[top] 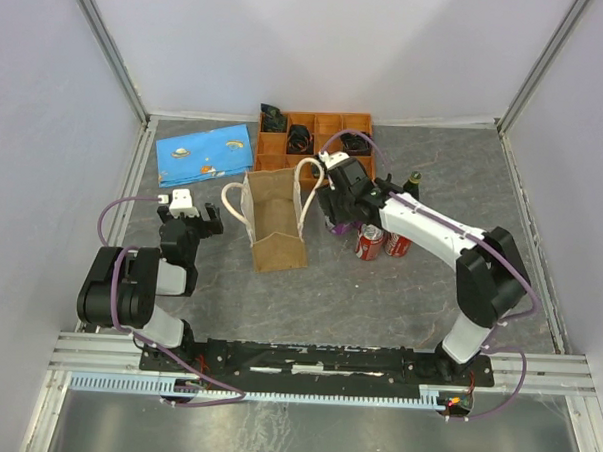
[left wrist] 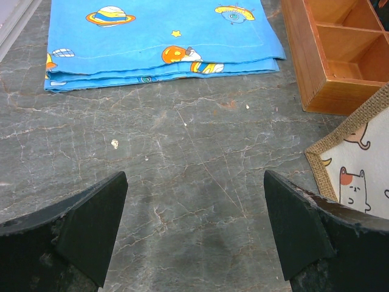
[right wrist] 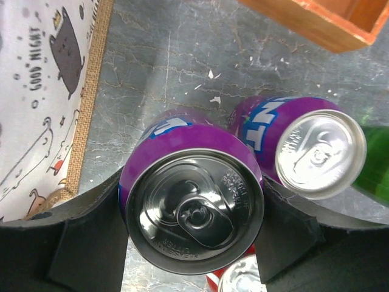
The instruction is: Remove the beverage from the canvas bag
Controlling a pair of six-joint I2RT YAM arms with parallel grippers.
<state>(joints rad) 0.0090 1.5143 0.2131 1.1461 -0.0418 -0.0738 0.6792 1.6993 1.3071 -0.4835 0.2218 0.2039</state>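
One smooth purple can [right wrist: 191, 204] sits clamped in the right gripper [right wrist: 193, 187].

Right wrist view: the white printed panel of the canvas bag [right wrist: 36, 121] carries "GOOD NIGHT" in black capitals at 10 o'clock in the frame, beside a dark cat figure. The second purple can [right wrist: 319, 152], at 2 o'clock from the nearer purple can [right wrist: 194, 210], shows white letters "NT" on a blue field, and the rest of the word is cut off. The nearer purple can shows only a white letter fragment, and its embossed lid lettering is illegible. Top view: the red cans [top: 369, 243] bear white markings too small to read.
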